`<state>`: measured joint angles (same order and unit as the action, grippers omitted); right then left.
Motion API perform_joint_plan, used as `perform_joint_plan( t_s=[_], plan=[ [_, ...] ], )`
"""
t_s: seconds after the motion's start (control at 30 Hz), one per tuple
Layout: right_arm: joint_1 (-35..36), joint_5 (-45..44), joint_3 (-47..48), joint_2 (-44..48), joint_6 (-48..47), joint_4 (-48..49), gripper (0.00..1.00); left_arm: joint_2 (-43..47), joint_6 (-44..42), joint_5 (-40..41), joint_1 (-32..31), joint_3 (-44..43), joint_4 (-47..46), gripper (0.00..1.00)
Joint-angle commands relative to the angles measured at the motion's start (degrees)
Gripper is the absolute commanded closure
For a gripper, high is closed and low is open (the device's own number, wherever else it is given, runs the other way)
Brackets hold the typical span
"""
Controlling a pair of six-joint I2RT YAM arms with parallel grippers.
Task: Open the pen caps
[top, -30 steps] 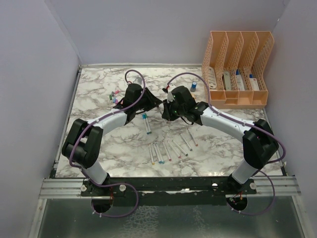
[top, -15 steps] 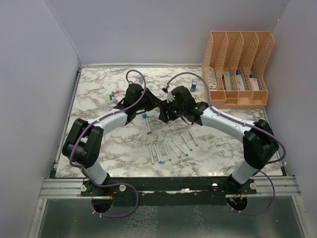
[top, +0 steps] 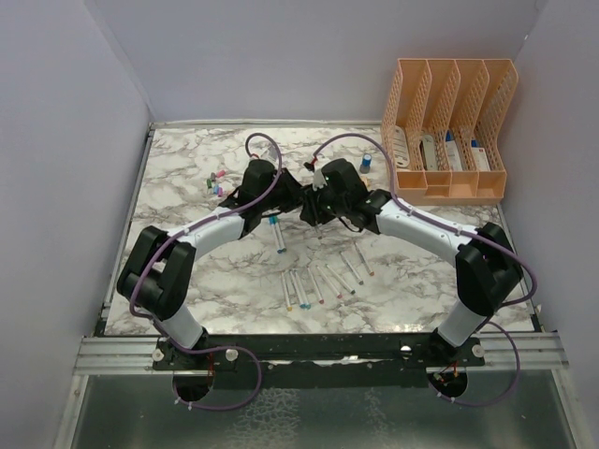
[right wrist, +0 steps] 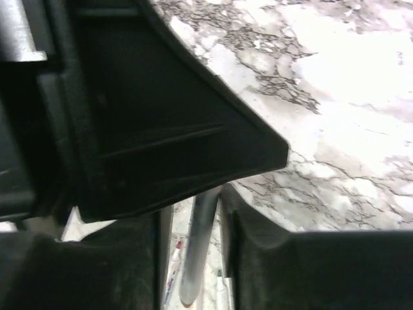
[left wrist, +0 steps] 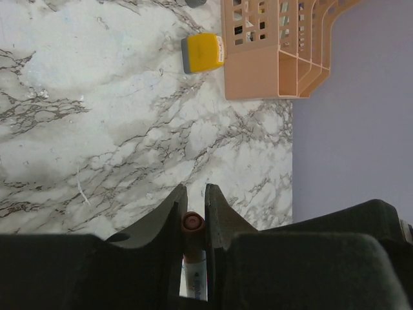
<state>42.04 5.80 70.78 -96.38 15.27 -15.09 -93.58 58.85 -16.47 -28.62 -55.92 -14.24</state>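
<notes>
Marble tabletop (left wrist: 97, 97) below; pen (left wrist: 193, 274) pinched inside left tool (left wrist: 192, 195).

Top view: bright, even overhead light; soft shadows under the arms on the marble table (top: 234, 281).
Left wrist: sharp; marble pale, slightly washed.
Right wrist: dark blurred foreground; pen (right wrist: 199, 252) soft; marble glares top right.

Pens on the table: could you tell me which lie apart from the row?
The two bluish-capped pens, together farther up the table; the rest lie side by side.
</notes>
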Motion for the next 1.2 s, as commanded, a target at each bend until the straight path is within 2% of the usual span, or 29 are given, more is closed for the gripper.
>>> perform_joint_plan(
  t_s=[0.0,0.1,0.13,0.3,0.6,0.73,0.87,1.17],
  plan=[
    [0.3,0.5,1.3,-0.8,0.7,2.2,0.76,3.1,1.0,-1.7,-0.7,-0.5,-2.9,1.00],
    [0.3,0.2,1.0,-0.5,0.7,2.2,0.95,3.0,1.3,-1.9,-0.7,-0.6,-3.4,1.00],
    [0.3,0.0,1.1,-0.4,0.8,2.0,0.98,2.9,1.3,-1.9,-0.7,-0.6,-3.3,1.00],
    [0.3,-0.2,-0.7,2.0,0.7,0.7,0.99,1.5,0.3,0.7,0.6,-2.8,-2.7,1.00],
    [0.3,0.7,-10.8,10.9,2.2,-3.2,0.99,-11.8,-7.7,2.6,10.7,-19.5,4.9,1.00],
    [0.3,-3.8,-13.8,14.3,2.6,-5.6,0.99,-15.6,-10.0,2.6,13.1,-23.8,8.7,1.00],
    [-1.7,-12.9,-12.0,13.7,3.6,-13.0,0.99,-17.5,-14.2,5.4,14.6,-25.7,16.6,1.00],
    [-8.5,-18.5,-9.6,10.7,1.8,-19.2,0.99,-20.2,-22.7,14.8,15.4,-27.8,27.9,1.00]
  ],
)
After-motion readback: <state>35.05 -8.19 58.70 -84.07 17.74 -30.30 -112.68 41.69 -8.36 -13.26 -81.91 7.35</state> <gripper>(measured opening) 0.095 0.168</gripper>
